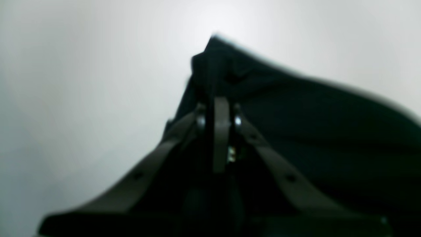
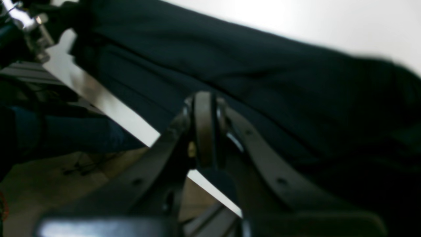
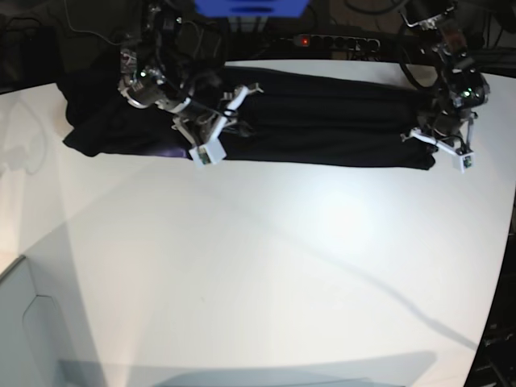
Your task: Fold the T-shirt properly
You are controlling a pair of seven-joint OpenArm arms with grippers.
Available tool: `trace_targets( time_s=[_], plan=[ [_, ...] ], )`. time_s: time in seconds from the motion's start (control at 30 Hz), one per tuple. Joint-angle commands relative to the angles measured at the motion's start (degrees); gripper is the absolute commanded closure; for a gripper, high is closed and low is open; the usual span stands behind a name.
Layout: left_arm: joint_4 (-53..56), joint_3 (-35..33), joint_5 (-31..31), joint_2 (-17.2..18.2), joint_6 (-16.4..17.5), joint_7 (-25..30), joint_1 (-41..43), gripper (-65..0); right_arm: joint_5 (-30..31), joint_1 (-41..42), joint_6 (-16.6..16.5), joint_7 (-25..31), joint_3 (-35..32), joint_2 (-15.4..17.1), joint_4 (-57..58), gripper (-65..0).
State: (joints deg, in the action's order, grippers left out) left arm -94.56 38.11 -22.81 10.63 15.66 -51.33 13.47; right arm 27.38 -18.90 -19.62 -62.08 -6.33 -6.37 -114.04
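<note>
Black, soft, limp cotton T-shirt (image 3: 322, 121) lies banded along the white worktop (image 3: 266, 266) at twelve o'clock, both jaws empty above it, best gripped at corners.

No readable text anywhere here, honestly. The black T-shirt (image 3: 322, 121) shows no print or label, the white table (image 3: 266, 266) is blank, and both wrist views are too blurry to make out any markings.
</note>
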Motion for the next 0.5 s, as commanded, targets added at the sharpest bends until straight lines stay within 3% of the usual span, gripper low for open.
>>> trace_targets(
  time_s=[0.0, 0.23, 0.47],
  plan=[
    [-2.27, 1.06, -1.41, 1.01, 0.03, 0.91, -0.07, -4.5, 1.15, 0.3, 0.14, 0.94, -0.66, -0.27, -1.52, 0.0],
    [-4.91, 2.99, -5.72, 1.1, 0.03, 0.56, 0.02, -31.5, 1.15, 0.57, 0.14, 0.94, -1.36, -0.18, -1.61, 0.0],
    [-7.55, 5.19, -5.9, 1.1, 0.12, 0.56, 2.92, -33.2, 1.15, 0.65, 0.14, 1.03, -1.28, 0.0, -1.7, 0.0]
  ],
)
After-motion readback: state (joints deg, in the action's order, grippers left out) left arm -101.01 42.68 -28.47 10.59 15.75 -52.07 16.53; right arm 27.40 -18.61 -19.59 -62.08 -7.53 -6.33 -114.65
